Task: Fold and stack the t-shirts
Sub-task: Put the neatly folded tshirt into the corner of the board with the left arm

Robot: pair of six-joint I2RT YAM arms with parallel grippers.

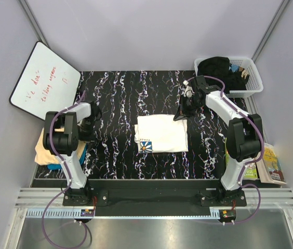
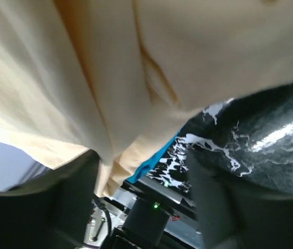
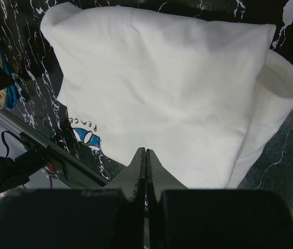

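- The white t-shirt (image 1: pixel 163 132) lies folded into a flat rectangle at the middle of the surface (image 1: pixel 115 98), which is black with white veining.
- Its daisy print (image 1: pixel 145 146), white petals round an orange centre on a blue square, shows at the near left corner of the fold. In the right wrist view dark lettering sits just beside the print.
- One rounded fold of the white cloth bulges out at a corner of the rectangle in the right wrist view.
- The right gripper (image 3: pixel 146 155) has its fingers pressed together, with no cloth seen between them. From above it hangs at the far right corner of the white t-shirt.
- The peach t-shirt (image 2: pixel 84 78) lies in a heap at the left edge of the surface, well apart from the white one, and fills most of the left wrist view.
- The teal t-shirt (image 2: pixel 151 165) peeks out from under the peach one.
- The left gripper (image 2: pixel 141 181) is spread, its two dark fingers blurred, close over the peach cloth.
- A white basket (image 1: pixel 256 70) of dark clothes stands at the far right corner.
- A whiteboard (image 1: pixel 42 80) leans at the far left.
- Printed booklets (image 1: pixel 271 163) lie off the right edge.
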